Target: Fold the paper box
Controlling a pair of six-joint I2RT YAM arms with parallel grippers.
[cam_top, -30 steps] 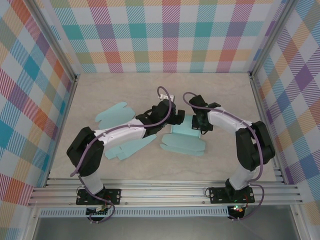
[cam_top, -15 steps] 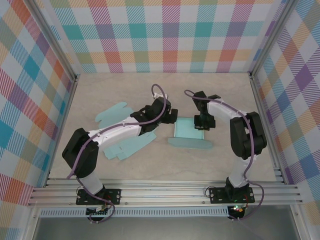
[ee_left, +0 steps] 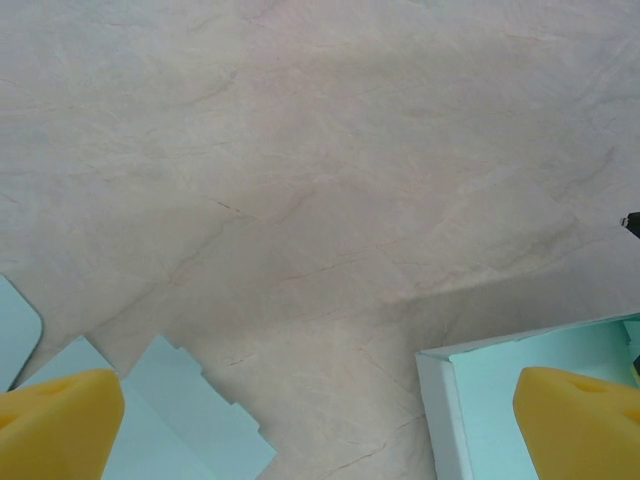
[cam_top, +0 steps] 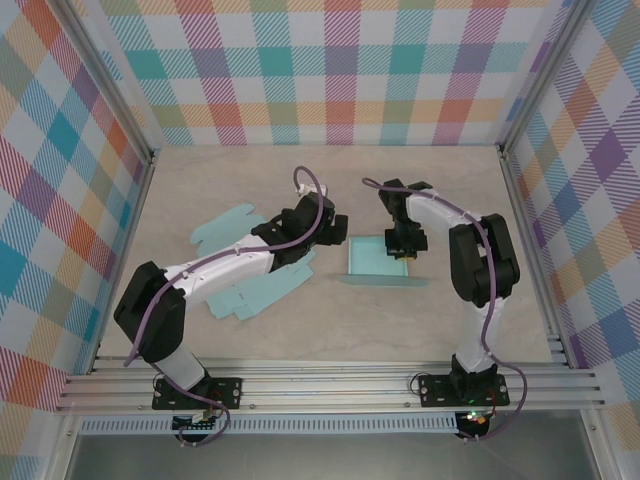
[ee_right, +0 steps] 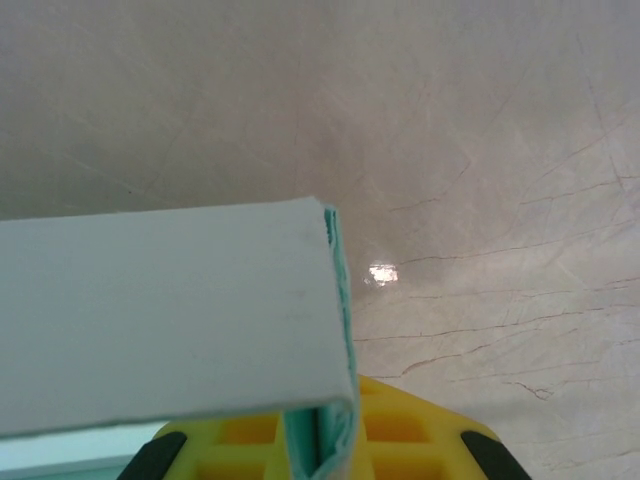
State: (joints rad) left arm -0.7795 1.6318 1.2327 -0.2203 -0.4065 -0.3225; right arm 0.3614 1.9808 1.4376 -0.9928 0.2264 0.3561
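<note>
From above, just right of the middle of the table (cam_top: 200,190): a pale teal paper box (cam_top: 378,257), a shallow tray with its open side up. Long axis running left to right across the table, with one long flap standing up along the edge nearer the table's front. At the far right corner of that tray, the right gripper (cam_top: 405,245), clenched on the raised wall. Toward the table's left from the box, the left gripper (cam_top: 335,232), released and spread wide, grasping nothing. Further toward the table's left side, two flat teal sheets (cam_top: 255,295), uncreased.

Close up from the right wrist, detail hidden from overhead: the box (ee_right: 170,320) wall as a doubled-over strip, its folded end pinched in the right gripper (ee_right: 320,445) between yellow pads (ee_right: 400,440).

From the left wrist, the left gripper (ee_left: 320,425) with yellow fingertips (ee_left: 60,425) far apart above bare table (ee_left: 320,150). Between them at right, the box (ee_left: 520,370) corner with a pale rim; at left, notched edges of the sheets (ee_left: 190,420).
</note>
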